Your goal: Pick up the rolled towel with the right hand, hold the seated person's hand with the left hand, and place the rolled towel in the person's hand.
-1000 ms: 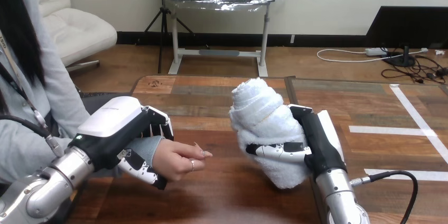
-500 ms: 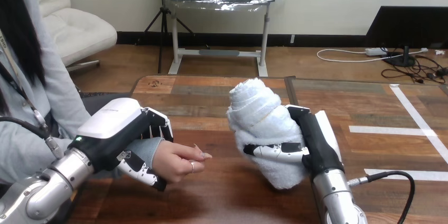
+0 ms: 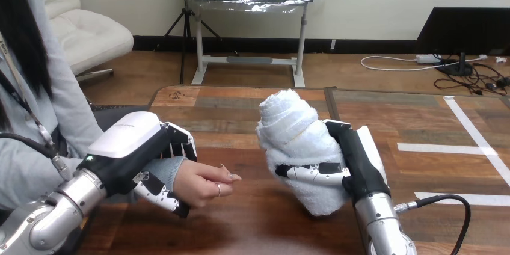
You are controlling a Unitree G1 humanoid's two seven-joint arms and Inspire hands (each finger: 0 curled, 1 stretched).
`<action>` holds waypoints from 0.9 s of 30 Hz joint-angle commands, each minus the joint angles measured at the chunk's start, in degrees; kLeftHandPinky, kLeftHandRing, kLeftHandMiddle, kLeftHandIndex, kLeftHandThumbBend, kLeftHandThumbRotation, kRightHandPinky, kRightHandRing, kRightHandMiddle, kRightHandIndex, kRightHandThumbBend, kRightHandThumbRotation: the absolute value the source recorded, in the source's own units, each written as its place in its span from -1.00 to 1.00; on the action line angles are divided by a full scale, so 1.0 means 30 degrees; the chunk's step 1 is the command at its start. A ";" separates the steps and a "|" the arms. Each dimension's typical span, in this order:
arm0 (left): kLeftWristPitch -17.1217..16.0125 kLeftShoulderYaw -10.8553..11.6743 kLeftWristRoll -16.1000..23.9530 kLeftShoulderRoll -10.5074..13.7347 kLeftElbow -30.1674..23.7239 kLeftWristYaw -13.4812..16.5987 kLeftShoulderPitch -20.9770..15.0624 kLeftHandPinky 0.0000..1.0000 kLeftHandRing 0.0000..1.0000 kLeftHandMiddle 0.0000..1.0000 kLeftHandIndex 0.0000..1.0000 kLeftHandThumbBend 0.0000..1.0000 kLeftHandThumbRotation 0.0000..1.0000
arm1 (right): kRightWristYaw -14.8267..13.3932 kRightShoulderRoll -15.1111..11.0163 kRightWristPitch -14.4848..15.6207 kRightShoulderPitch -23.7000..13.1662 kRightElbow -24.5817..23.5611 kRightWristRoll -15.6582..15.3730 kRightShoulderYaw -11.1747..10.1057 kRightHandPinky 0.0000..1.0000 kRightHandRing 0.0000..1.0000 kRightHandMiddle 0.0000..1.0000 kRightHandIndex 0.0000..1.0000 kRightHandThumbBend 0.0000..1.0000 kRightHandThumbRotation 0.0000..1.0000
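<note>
In the head view, the rolled towel (image 3: 293, 138) stands nearly upright over the middle of the wooden table (image 3: 234, 106), its coiled top leaning a little toward the far edge. The right hand (image 3: 355, 168) comes in from the lower right and is clamped on it from the towel's right side. Its thumb (image 3: 310, 172) lies across the front of the lower part of the roll, its palm is pressed against the roll's flank, and its other fingers are hidden behind the cloth. Whether the towel's lower end touches the tabletop cannot be told. Well apart from it, at the left, the left hand (image 3: 135, 147) is closed round the person's wrist at the grey cuff. Its fingers (image 3: 182, 142) curl over the top of the wrist and its thumb reaches up from beneath. The person's hand (image 3: 201, 184) sticks out past that grasp just above the table, loosely curled, with the fingertips pointing toward the towel. A stretch of bare wood lies between those fingertips and the roll.
</note>
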 commanded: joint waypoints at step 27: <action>-0.0651 0.0956 -0.0827 -0.0187 -0.1138 0.0602 -0.1477 -0.44 -0.34 -0.24 -0.20 1.00 -1.00 | -0.0134 -0.0179 -0.0988 -0.1620 -0.1015 0.0232 -0.0097 -0.50 -0.42 -0.23 -0.14 0.74 -0.89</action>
